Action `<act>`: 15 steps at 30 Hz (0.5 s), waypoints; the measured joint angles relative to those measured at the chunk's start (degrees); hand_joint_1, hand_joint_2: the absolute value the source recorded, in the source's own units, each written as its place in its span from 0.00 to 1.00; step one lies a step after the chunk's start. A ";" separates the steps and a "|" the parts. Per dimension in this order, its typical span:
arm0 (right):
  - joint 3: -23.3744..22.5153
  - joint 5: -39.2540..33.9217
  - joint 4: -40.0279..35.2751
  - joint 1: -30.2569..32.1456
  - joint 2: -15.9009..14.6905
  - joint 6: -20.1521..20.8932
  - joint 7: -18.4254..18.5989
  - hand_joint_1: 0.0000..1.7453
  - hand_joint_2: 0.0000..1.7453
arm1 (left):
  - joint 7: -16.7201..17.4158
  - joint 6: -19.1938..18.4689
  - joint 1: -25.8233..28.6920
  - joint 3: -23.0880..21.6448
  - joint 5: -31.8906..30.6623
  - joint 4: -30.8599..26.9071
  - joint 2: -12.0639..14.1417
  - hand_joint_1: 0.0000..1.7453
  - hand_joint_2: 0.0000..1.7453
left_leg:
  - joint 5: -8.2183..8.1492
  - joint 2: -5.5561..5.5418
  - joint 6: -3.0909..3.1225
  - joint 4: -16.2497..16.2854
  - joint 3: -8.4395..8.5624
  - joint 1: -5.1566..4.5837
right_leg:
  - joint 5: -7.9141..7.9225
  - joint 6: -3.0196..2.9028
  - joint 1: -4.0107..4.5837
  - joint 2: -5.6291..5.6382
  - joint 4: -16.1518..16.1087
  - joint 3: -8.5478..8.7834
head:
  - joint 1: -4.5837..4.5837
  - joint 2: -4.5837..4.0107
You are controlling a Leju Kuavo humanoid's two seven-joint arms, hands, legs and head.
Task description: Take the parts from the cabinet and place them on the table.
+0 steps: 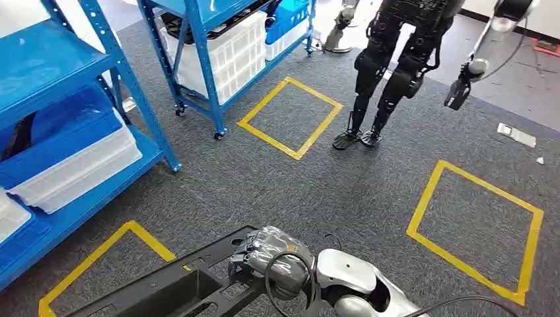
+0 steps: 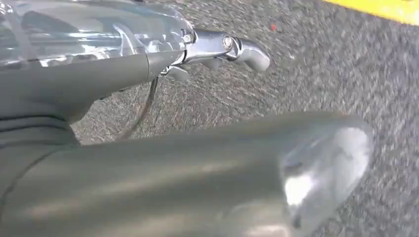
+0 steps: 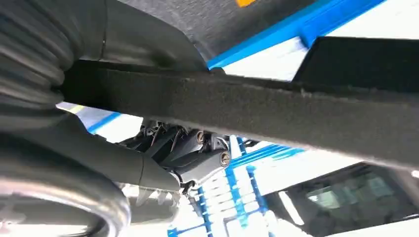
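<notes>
Black part point(image 1: 165, 284) gripped by right hand point(image 1: 274, 257) fingers point(image 3: 197, 158) — left hand point(image 2: 148, 98) fingers open.

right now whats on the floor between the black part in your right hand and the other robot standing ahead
Only bare grey carpet, in the head view, between the black part held by the right hand and the other robot. The yellow tape square lies off to the side.

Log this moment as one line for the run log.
right hand: grips black part | left hand: holds nothing, over carpet | blue cabinet: beside | other robot: ahead
</notes>
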 joint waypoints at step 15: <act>-0.07 0.13 -0.26 0.01 -0.13 -0.02 0.09 1.00 1.00 | -0.02 -0.07 -0.45 -0.04 -0.15 0.00 0.07 0.00 0.00 | -8.12 0.20 -2.66 11.08 -3.22 0.17 | 5.82 -1.78 -0.57 -1.74 -11.65 5.83 | -0.63 0.00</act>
